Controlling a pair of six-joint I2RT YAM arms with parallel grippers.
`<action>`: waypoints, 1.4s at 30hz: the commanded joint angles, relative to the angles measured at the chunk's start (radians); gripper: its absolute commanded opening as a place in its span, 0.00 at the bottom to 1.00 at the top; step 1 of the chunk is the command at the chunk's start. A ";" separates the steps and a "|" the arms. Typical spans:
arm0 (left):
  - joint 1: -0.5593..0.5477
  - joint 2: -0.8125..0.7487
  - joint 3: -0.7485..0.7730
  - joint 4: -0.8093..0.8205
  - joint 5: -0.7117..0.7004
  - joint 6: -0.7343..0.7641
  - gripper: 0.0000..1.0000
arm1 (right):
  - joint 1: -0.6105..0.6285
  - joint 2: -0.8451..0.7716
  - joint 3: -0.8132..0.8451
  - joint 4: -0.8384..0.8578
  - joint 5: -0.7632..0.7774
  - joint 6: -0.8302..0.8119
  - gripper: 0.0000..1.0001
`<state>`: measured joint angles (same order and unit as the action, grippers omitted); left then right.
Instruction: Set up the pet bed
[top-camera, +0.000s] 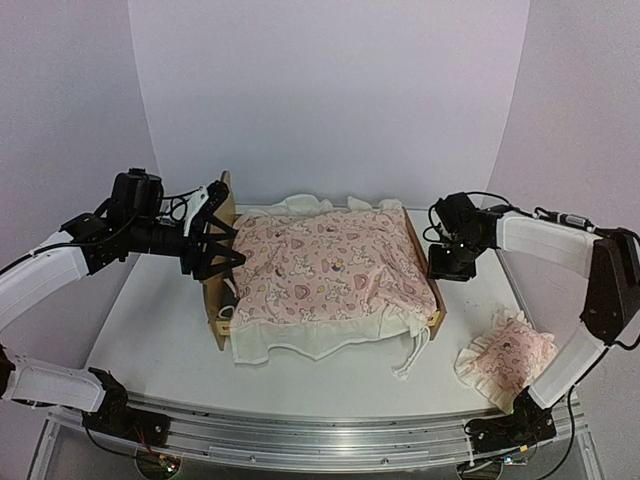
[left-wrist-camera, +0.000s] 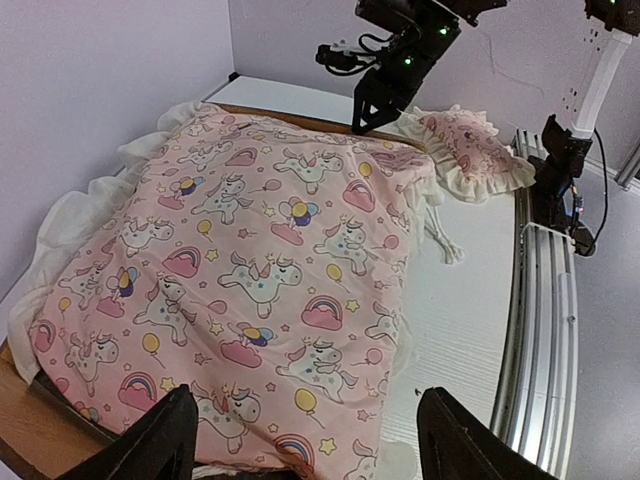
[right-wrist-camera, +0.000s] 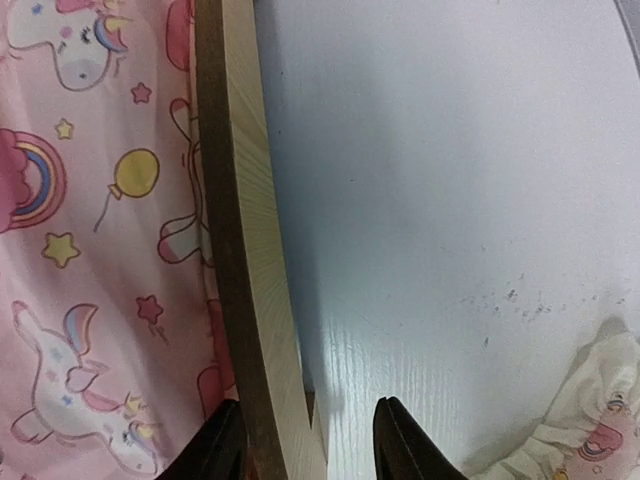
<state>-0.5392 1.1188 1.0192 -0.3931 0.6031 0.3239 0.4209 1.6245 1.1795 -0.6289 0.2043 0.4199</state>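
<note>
Pink cover (top-camera: 325, 265) draped over pet bed (top-camera: 214, 330), pillow (top-camera: 508, 355) lying apart

The white table (top-camera: 150, 320) carries the pet bed (top-camera: 216, 325) at its middle and a pink ruffled pillow (top-camera: 505, 360) front-right.

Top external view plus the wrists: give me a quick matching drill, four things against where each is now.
1 pillow
2 cover
3 right pincer
4 left pincer

A open, astride a board of the pet bed
B spread over the bed
C open above the cover
D on the table, off the bed

Pairs: 1-D, 2-B, 3-A, 4-C
</note>
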 joint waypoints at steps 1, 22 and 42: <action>0.005 -0.063 -0.029 0.010 0.042 -0.044 0.76 | -0.011 -0.116 0.165 -0.128 -0.016 -0.145 0.48; 0.292 -0.241 -0.054 0.044 -0.435 -0.469 0.78 | 0.734 0.300 0.565 0.226 -0.026 -0.307 0.62; 0.294 -0.459 -0.183 0.073 -0.106 -0.325 0.72 | 0.770 0.444 0.634 0.244 0.129 -0.246 0.00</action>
<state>-0.2478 0.6757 0.8517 -0.3325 0.3334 -0.0368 1.2137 2.1875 1.8354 -0.4072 0.3442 0.1623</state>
